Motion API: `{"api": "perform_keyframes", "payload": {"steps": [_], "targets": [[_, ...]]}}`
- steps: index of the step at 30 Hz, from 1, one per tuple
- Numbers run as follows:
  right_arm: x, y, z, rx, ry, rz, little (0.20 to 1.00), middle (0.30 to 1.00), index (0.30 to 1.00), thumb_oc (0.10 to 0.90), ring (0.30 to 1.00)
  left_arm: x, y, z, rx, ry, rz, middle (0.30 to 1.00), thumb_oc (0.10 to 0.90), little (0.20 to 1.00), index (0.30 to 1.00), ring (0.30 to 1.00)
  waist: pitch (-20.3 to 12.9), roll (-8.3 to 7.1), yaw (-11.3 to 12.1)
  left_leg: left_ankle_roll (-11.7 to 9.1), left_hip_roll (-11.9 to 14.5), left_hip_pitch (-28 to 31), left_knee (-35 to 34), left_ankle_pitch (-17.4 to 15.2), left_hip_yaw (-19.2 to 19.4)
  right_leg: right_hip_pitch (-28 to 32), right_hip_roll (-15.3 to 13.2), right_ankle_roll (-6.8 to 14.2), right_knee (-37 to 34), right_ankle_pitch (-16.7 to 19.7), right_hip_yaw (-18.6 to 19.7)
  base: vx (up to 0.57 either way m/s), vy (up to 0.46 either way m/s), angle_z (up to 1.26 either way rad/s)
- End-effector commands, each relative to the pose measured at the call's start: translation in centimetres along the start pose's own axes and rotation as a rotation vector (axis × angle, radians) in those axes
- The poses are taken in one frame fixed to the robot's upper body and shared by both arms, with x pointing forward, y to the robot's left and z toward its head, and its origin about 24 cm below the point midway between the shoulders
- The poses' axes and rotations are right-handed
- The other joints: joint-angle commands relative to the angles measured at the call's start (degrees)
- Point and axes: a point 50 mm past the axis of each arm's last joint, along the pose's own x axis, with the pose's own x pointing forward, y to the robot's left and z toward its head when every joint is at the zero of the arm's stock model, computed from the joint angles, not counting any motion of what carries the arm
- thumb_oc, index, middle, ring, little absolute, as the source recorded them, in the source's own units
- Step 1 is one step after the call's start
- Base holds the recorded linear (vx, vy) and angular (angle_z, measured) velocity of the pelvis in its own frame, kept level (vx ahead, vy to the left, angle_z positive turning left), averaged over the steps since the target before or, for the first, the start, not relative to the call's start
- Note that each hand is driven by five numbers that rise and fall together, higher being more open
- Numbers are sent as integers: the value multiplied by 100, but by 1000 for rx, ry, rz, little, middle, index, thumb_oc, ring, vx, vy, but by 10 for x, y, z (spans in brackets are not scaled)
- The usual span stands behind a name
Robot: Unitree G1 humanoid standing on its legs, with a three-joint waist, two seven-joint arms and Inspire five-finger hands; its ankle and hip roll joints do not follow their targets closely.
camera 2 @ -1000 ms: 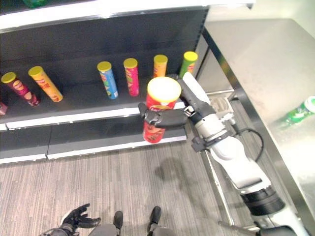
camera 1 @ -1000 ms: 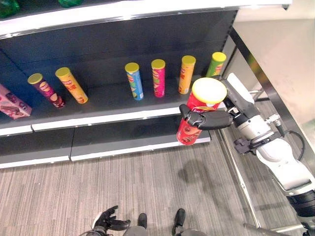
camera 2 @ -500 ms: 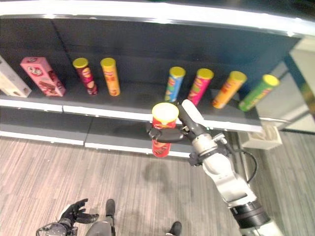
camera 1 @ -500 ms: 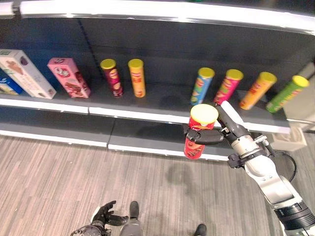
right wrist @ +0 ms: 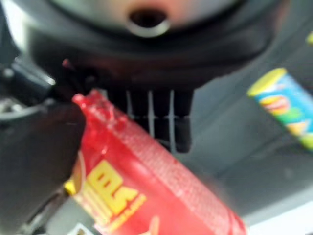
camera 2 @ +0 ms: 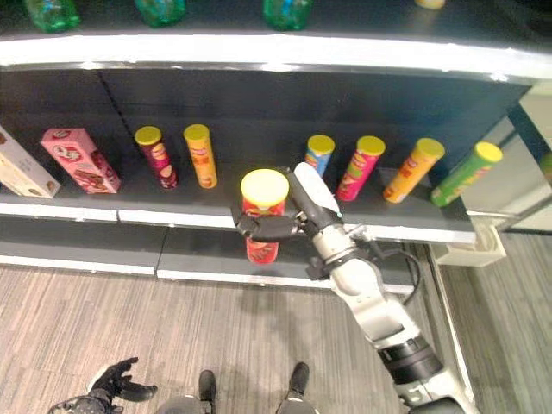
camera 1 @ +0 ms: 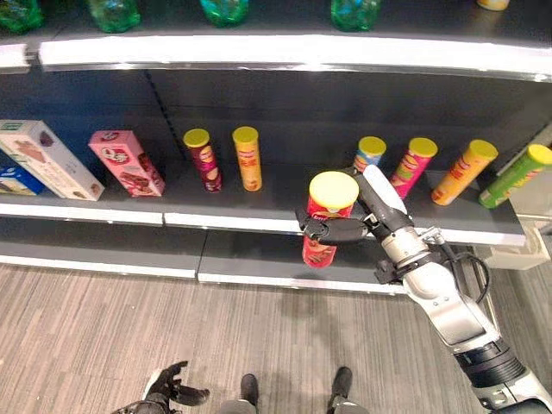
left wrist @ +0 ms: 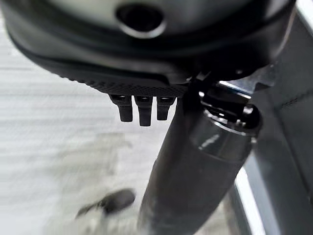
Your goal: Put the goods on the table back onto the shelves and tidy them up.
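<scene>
- Red can (camera 1: 326,221), yellow lid: held upright in air by right hand (camera 1: 338,229), fingers and thumb wrapped round its mid-body; sits in front of the middle shelf (camera 1: 285,216) edge, not resting on it.
- Right wrist view: same red can (right wrist: 146,181) pressed against right hand's fingers (right wrist: 161,115); blue can w/ yellow lid (right wrist: 283,105) seen past it.
- Left hand (camera 1: 168,390): low at bottom of head view, over wood-look floor (camera 1: 103,336), holding nothing; fingers spread loosely. Left wrist view: fingertips (left wrist: 141,108) hang straight-ish, nothing in them.
- Middle shelf, robot's left to right: white box (camera 1: 47,159) and pink box (camera 1: 125,161), both upright; dark-red can (camera 1: 203,159); orange can (camera 1: 248,158); gap; blue can (camera 1: 370,152) partly hidden behind right arm; pink can (camera 1: 412,166); orange-yellow can (camera 1: 464,172); green can (camera 1: 516,175). All cans w/ yellow lids, standing.
- Blue item (camera 1: 15,177): beside white box at far left, mostly cut off by frame; cannot tell what it is.
- Top shelf (camera 1: 285,52): green bottles (camera 1: 112,12) in a row, only the bases visible.
- Lower shelf (camera 1: 95,246): dark board below the middle shelf.
</scene>
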Motion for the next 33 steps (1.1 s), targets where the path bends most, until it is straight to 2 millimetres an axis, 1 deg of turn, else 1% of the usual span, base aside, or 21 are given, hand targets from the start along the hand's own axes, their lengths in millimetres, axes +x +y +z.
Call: {"api": "perform_keyframes", "payload": {"steps": [1,4,6,8,11,14,15,16,17,23,25,27,33], "targets": [[21,-45,50,-24,-262,-206,300,300,300,400,300,1,13,9,48,-54,26,900,800,900,900,900,-177,-75,105,-33,-193,190,16,-512,-438,-165,-279,425,42,-55,474,120,-165,20],[23,-44,45,-21,-235,-223,300,300,300,400,300,-1,3,3,29,-38,5,900,800,900,900,900,-282,-49,140,-73,-93,144,16,-463,-588,-21,-244,381,12,-87,280,127,-138,46],[24,-43,42,-20,-221,-224,300,300,300,400,300,-1,2,2,27,-33,0,900,800,900,900,900,-297,-42,152,-83,-67,124,16,-448,-644,29,-234,366,-4,-113,215,89,-96,36],[30,-38,31,27,-161,-228,300,300,300,400,300,-2,-2,2,22,-37,-13,900,800,900,900,900,-277,-7,261,-126,-14,39,16,-392,-783,131,-219,339,-28,-179,19,75,-110,27],[35,-45,26,3,-133,-300,300,300,300,400,300,-2,-3,4,27,-46,-23,900,800,900,900,900,-213,59,385,-180,29,-87,16,-343,-922,172,-244,334,-39,-227,-188,28,-73,43],[40,-57,22,19,-110,-447,300,300,300,400,300,-3,-5,5,32,-59,-26,900,800,900,900,900,-145,180,516,-236,16,-252,16,-268,-1065,169,-277,332,-20,-266,-373,3,-44,39],[40,-57,22,19,-111,-449,300,300,300,400,300,-3,-4,6,32,-59,-26,900,800,900,900,900,-145,180,511,-237,17,-258,16,-265,-1074,166,-277,332,-16,-270,-382,-50,-61,51],[46,-77,25,-40,-110,-625,300,300,300,400,300,-1,-4,11,52,-79,-9,900,800,900,900,900,-1,331,641,-270,-8,-464,16,-183,-1220,68,-315,328,60,-316,-504,-53,-50,42],[46,-77,25,-42,-111,-628,300,300,300,400,300,-1,-4,12,53,-80,-9,900,800,900,900,900,-2,333,636,-271,-8,-475,16,-179,-1231,58,-316,328,69,-321,-514,-62,-60,66],[49,-122,31,-159,-115,-874,300,300,300,400,300,-2,-5,22,82,-134,-2,900,800,900,900,900,192,623,810,-306,-56,-842,16,-42,-1438,-169,-392,326,168,-387,-699,-28,-22,33],[49,-141,32,-220,-110,-951,300,300,300,400,300,-2,-7,26,91,-154,-5,900,800,900,900,900,257,713,847,-318,-75,-966,16,1,-1486,-253,-421,332,224,-414,-737,-35,-21,17],[47,-170,34,-278,-95,-1071,300,300,300,400,300,-1,-12,36,101,-202,-16,900,800,900,900,900,388,898,907,-331,-99,-1143,16,56,-1556,-436,-483,324,399,-491,-764,-54,-27,23],[48,-199,46,-359,-112,-1185,300,300,300,400,300,-2,-15,52,103,-269,-22,900,800,900,900,900,579,1127,972,-356,-101,-1406,16,101,-1587,-754,-519,326,564,-560,-720,-27,-9,5]]}}
